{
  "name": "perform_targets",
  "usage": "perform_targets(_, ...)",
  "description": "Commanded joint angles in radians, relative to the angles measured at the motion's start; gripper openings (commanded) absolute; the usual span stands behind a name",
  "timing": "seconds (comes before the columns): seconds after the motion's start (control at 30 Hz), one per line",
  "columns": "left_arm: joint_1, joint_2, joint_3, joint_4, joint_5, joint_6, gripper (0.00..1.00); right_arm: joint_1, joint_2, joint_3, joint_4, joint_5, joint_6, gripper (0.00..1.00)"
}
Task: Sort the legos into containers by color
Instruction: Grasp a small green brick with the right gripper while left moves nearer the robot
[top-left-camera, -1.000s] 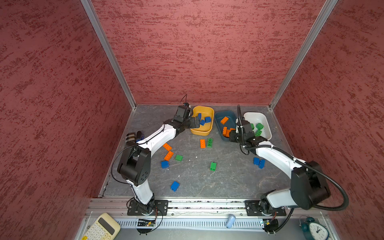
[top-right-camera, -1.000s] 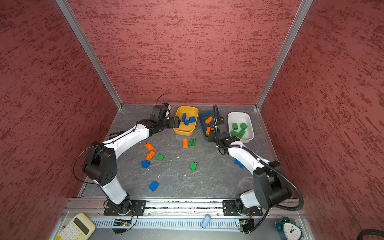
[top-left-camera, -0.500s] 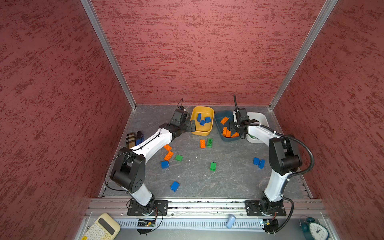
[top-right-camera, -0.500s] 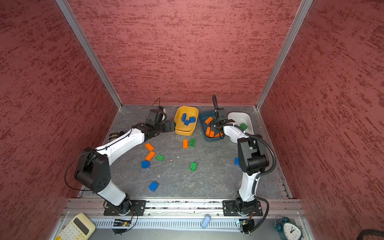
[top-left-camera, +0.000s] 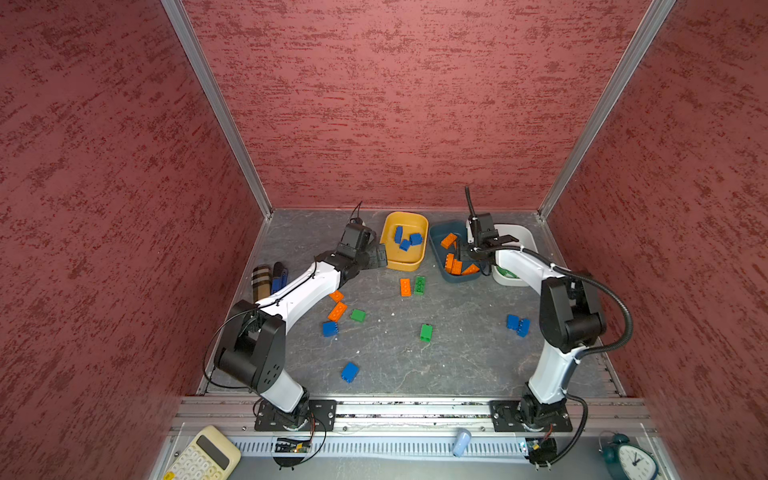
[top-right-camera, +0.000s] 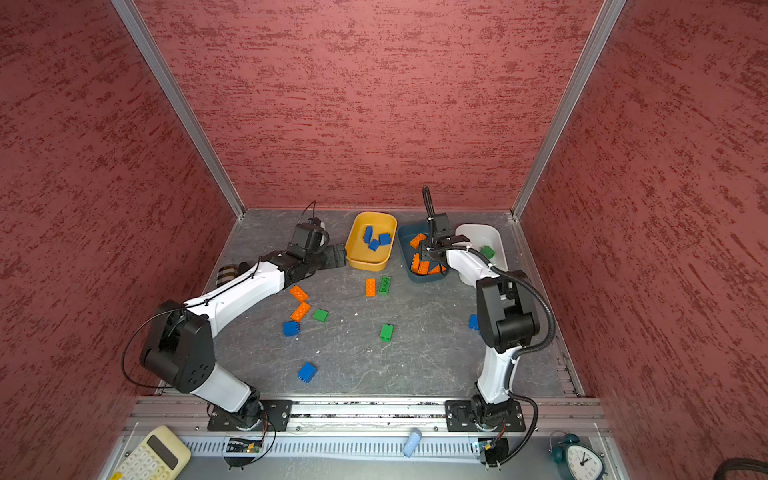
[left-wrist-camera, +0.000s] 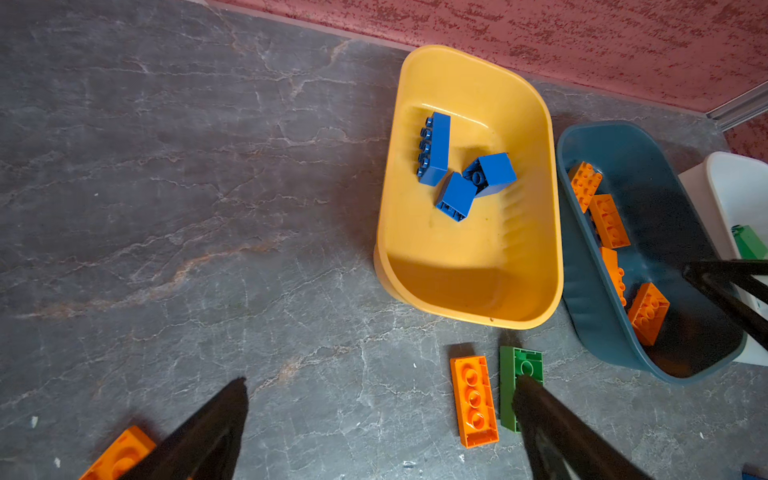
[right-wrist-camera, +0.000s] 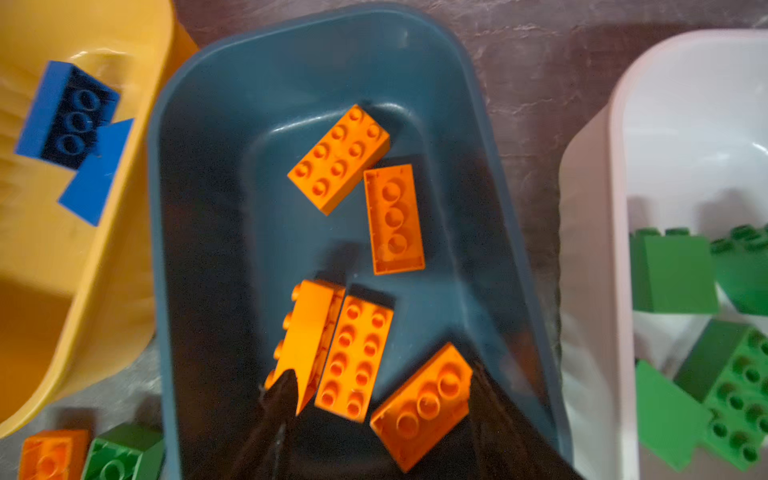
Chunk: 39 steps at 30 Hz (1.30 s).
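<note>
Three containers stand in a row at the back: a yellow tub (top-left-camera: 390, 232) with three blue legos (left-wrist-camera: 434, 149), a teal tub (top-left-camera: 438, 245) with several orange legos (right-wrist-camera: 338, 158), and a white tub (top-left-camera: 525, 237) with green legos (right-wrist-camera: 673, 274). My right gripper (right-wrist-camera: 386, 419) hangs open low over the teal tub. An orange brick (right-wrist-camera: 422, 405) lies tilted between its fingers, against one of them. My left gripper (left-wrist-camera: 380, 415) is open wide and empty above the table, just left of the yellow tub. Beside one of its fingers lie an orange brick (left-wrist-camera: 473, 401) and a green brick (left-wrist-camera: 521, 370).
Loose legos lie on the grey table: orange (top-left-camera: 337, 311), green (top-left-camera: 357, 315), blue (top-left-camera: 330, 328), green (top-left-camera: 425, 332), blue (top-left-camera: 350, 371), and blue (top-left-camera: 517, 324) by the right arm. A plaid object (top-left-camera: 262, 280) and dark blue pens (top-left-camera: 279, 276) lie at the left wall.
My right gripper went from shut to open over the teal tub and let go of the orange brick. My left gripper drew back a little from the yellow tub, still open.
</note>
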<state>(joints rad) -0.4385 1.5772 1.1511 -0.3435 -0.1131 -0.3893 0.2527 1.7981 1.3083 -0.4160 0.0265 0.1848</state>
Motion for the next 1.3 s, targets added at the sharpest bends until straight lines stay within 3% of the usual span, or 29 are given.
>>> perform_targets(0.0,0.006,-0.033,-0.017,0.002,-0.001,-0.04,1.0,0.026,-0.12,-0.091,0.073,-0.149,0.046,0.67)
perform_targets(0.2,0.032,-0.046,-0.039,0.011,0.048,-0.068,0.99,0.093,-0.276,-0.28,0.167,-0.208,0.208,0.68)
perform_targets(0.37,0.04,-0.061,-0.057,0.01,0.04,-0.063,1.0,0.241,-0.386,-0.397,0.115,-0.042,0.385,0.7)
perform_targets(0.5,0.044,-0.065,-0.075,0.012,0.017,-0.067,0.99,0.355,-0.422,-0.473,0.076,-0.004,0.501,0.71)
perform_targets(0.73,0.055,-0.048,-0.083,0.026,0.024,-0.083,1.0,0.492,-0.374,-0.465,-0.023,0.031,0.604,0.73)
perform_targets(0.9,0.057,-0.038,-0.084,0.031,0.024,-0.089,1.0,0.569,-0.264,-0.417,-0.068,-0.031,0.603,0.74)
perform_targets(1.03,0.058,-0.036,-0.086,0.031,0.018,-0.091,0.99,0.619,-0.188,-0.378,-0.16,0.028,0.632,0.73)
perform_targets(1.13,0.061,-0.033,-0.086,0.028,0.013,-0.092,0.99,0.639,-0.153,-0.36,-0.189,0.053,0.636,0.68)
perform_targets(1.27,0.066,-0.027,-0.085,0.023,0.011,-0.097,0.99,0.648,-0.136,-0.357,-0.168,0.061,0.636,0.48)
